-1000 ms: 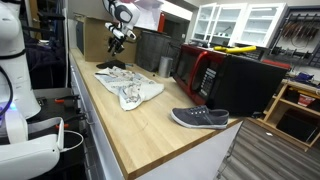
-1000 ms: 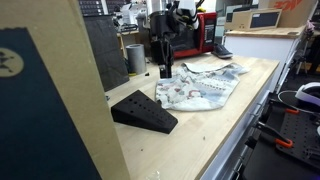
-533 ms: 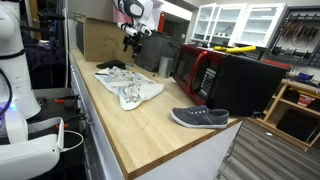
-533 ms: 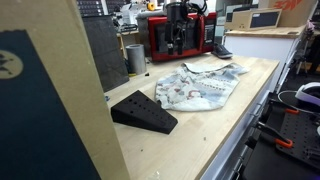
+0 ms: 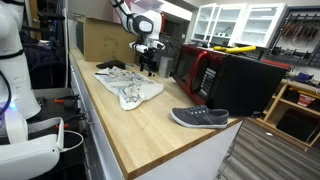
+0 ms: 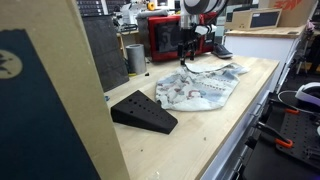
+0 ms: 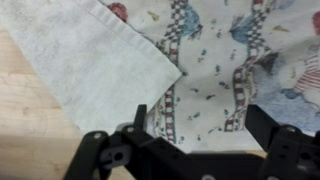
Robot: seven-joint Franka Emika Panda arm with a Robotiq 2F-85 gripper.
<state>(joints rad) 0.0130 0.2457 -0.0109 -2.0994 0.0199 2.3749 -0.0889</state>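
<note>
A patterned cloth (image 5: 128, 86) lies crumpled on the wooden counter (image 5: 150, 135); it shows too in an exterior view as the cloth (image 6: 200, 88). My gripper (image 5: 148, 66) hangs above its far edge, open and empty, seen again as the gripper (image 6: 187, 55). In the wrist view the gripper (image 7: 196, 122) has wide-spread black fingers (image 7: 268, 125) over the printed cloth (image 7: 215, 70), whose plain grey underside (image 7: 95, 65) is folded over at the left. Nothing sits between the jaws.
A grey shoe (image 5: 200, 118) lies near the counter's front end. A red-and-black microwave (image 5: 225, 78) stands at the back. A cardboard box (image 5: 100, 40) and a grey cup (image 6: 136, 58) are behind the cloth. A black wedge (image 6: 143, 111) rests nearer on the counter.
The gripper has opened wider and has moved along the back of the counter toward the microwave. The cloth lies as before.
</note>
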